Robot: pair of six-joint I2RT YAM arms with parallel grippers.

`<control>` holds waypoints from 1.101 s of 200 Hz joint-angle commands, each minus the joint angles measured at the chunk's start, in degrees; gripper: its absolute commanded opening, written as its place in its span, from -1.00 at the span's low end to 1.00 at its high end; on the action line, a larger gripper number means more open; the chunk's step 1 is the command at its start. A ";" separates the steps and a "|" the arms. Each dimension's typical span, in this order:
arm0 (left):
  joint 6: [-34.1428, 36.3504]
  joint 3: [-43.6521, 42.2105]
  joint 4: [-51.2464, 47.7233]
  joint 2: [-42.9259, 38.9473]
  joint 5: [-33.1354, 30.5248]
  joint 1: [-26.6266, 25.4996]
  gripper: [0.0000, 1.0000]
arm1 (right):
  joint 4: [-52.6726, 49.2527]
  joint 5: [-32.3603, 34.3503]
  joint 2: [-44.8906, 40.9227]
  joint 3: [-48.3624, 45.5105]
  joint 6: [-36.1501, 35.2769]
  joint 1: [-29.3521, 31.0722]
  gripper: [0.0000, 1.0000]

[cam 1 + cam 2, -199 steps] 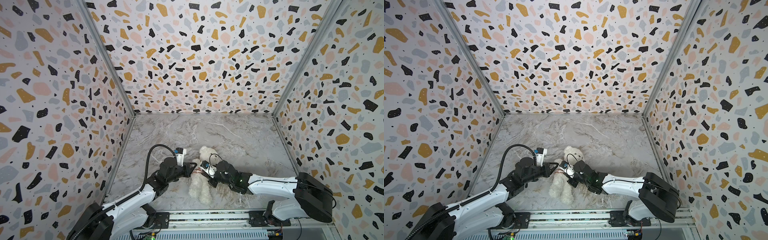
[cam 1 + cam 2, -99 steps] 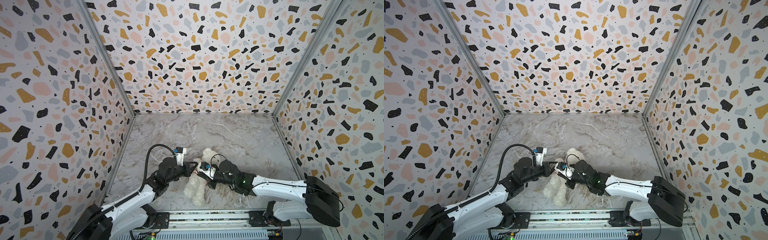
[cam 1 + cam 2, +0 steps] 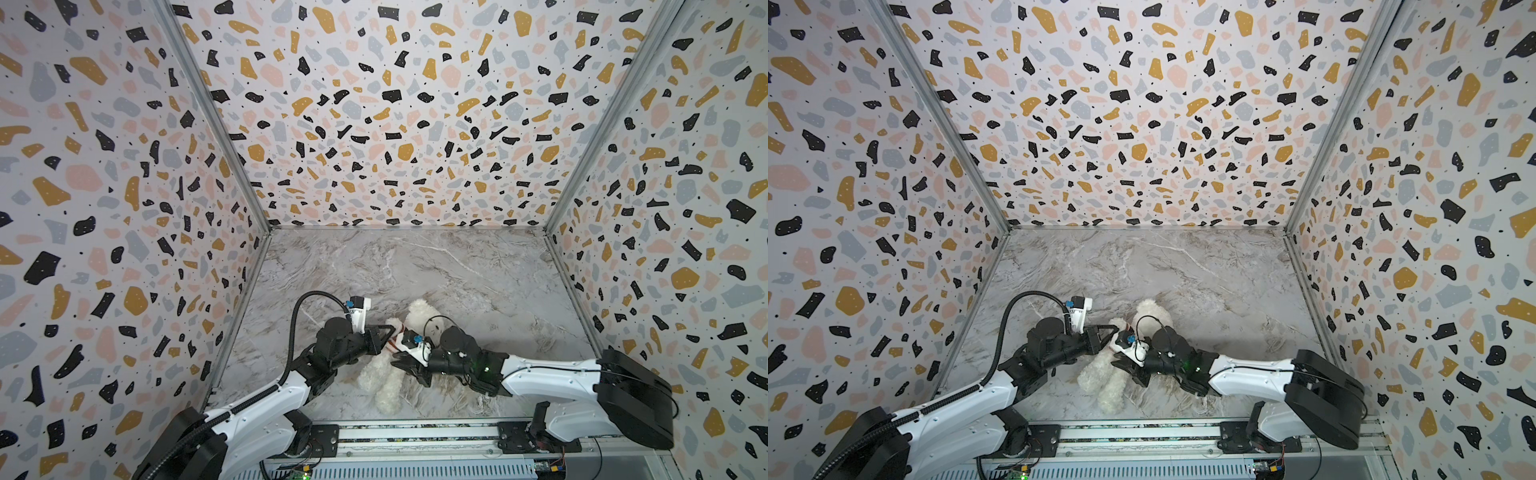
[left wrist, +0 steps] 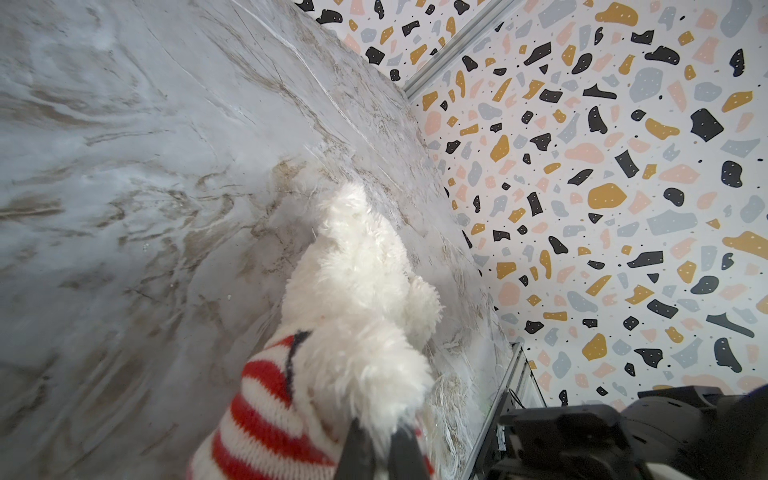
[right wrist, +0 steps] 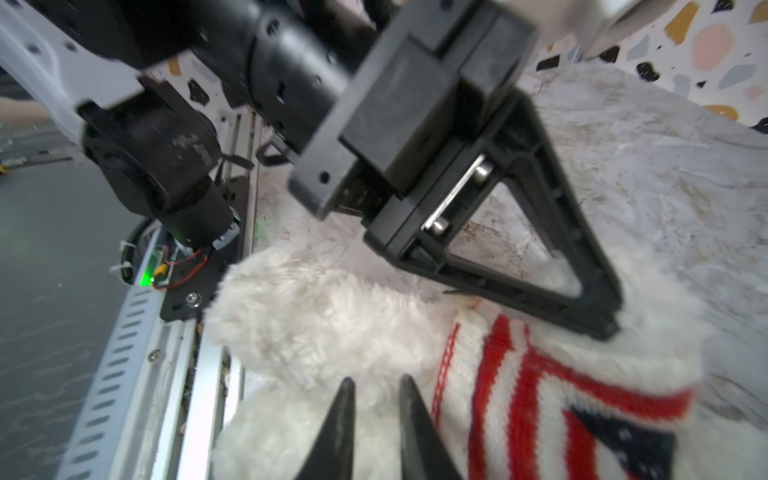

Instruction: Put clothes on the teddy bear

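now | left gripper (image 4: 376,428) pinches teddy bear (image 4: 353,282) | right gripper (image 5: 376,384) released | wrist views: striped sweater (image 5: 519,395)

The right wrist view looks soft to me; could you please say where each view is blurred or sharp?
Right wrist view: the left claw and striped sweater are blurred; left wrist view: the teddy bear has crisp fur, the marble tabletop clear veins; both top views: sharp and evenly lit.

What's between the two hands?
The bear in its striped sweater. In the right wrist view, white fur and red-and-white knit fill the stretch from the right hand to the left hand.
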 commanded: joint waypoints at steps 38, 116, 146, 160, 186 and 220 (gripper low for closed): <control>1.42 0.70 2.76 -1.12 -0.15 0.27 -1.00 | -5.94 7.61 -16.16 -8.57 5.54 -2.57 -0.23; -0.35 0.96 3.49 -1.48 0.29 0.28 -1.00 | 1.58 6.41 -6.77 -8.96 7.04 -2.47 -0.25; -1.29 0.49 4.05 -1.68 0.51 0.27 -1.00 | 4.56 5.96 -2.81 -6.84 6.24 -2.46 -0.29; -1.99 0.09 4.86 -1.69 0.68 0.29 -1.00 | 4.15 5.98 -1.14 -5.43 5.31 -2.41 -0.33; -2.38 0.25 5.11 -1.74 0.50 0.29 -1.00 | 4.77 5.14 0.88 -4.62 4.79 -2.32 -0.47; -2.48 1.61 4.49 -1.73 0.73 0.29 -1.00 | 4.36 5.16 3.35 -4.43 4.31 -2.26 -0.97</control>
